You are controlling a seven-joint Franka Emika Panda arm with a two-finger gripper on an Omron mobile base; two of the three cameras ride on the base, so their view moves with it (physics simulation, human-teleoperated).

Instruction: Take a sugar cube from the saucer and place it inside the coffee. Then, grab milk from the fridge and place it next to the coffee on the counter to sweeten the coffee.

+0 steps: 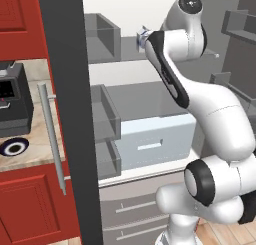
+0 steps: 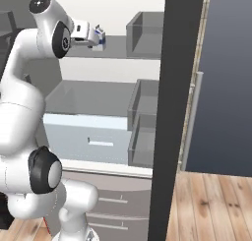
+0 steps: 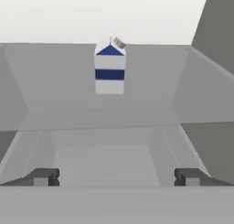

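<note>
The milk carton (image 3: 109, 68) stands upright on a grey fridge shelf (image 3: 68, 86), well ahead of me and centred between my two fingertips (image 3: 43, 176), white with a blue band and a blue gabled top. From the right base view the same carton (image 2: 100, 38) sits just beyond my gripper (image 2: 93, 38) on the upper shelf, near but not touching as far as I can tell. My fingers are spread as wide as they go and grip nothing; the carton is still apart from them.

I am reaching into the open fridge (image 1: 150, 79), whose dark door (image 1: 67, 114) with its long bar handle (image 1: 51, 139) swings out to my left. Below the shelf lies a pale drawer (image 1: 155, 141), with grey door bins (image 1: 107, 124) beside it.

Further left, on the marbled counter (image 1: 42, 154), the navy-rimmed saucer (image 1: 14, 147) rests just in front of the black coffee machine (image 1: 14, 101), above red cabinets (image 1: 35, 204).
</note>
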